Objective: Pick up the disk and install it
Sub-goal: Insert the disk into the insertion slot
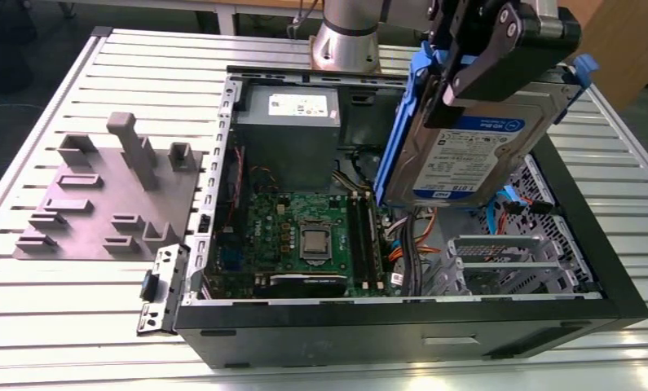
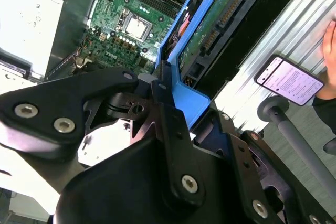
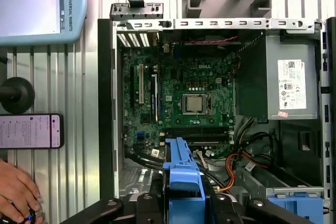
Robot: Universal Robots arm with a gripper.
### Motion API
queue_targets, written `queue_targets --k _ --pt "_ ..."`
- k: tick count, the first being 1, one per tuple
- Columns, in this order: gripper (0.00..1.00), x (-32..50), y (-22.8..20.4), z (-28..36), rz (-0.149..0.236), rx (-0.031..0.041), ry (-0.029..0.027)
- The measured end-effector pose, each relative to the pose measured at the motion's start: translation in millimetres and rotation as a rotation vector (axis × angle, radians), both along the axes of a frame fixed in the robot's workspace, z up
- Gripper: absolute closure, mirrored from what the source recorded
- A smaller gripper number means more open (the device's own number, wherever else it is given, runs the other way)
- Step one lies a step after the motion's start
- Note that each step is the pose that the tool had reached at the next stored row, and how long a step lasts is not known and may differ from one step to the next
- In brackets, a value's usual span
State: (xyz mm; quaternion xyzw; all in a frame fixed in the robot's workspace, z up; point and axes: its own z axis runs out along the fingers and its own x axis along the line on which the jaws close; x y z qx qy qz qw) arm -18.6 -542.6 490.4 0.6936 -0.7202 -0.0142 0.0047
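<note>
Item: disk [image 1: 465, 159], upper right of the exterior view, tilted on edge over the open case [image 1: 389, 330]. My gripper [image 1: 470, 81] is clenched on its blue carrier [image 1: 391, 155]. Handling, I judge: firm grip, clear of case walls.

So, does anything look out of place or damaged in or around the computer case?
Nothing looks damaged or spilled. The disk hangs tilted in the gripper above the open computer case, not seated in a bay. In the first wrist view, a phone lies on the table beside the case, with a person's hand near it.
</note>
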Motion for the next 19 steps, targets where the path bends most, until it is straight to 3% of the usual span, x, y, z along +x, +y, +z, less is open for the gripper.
queue_targets --k 8,13,19 --pt "0.64 2.3 -9.1 -5.4 0.000 -0.0002 0.0000" --pt "0.64 16.8 -11.8 -8.9 0.000 0.0000 0.0000" --pt "0.64 25.9 -15.8 -15.0 0.000 -0.0004 0.0001"
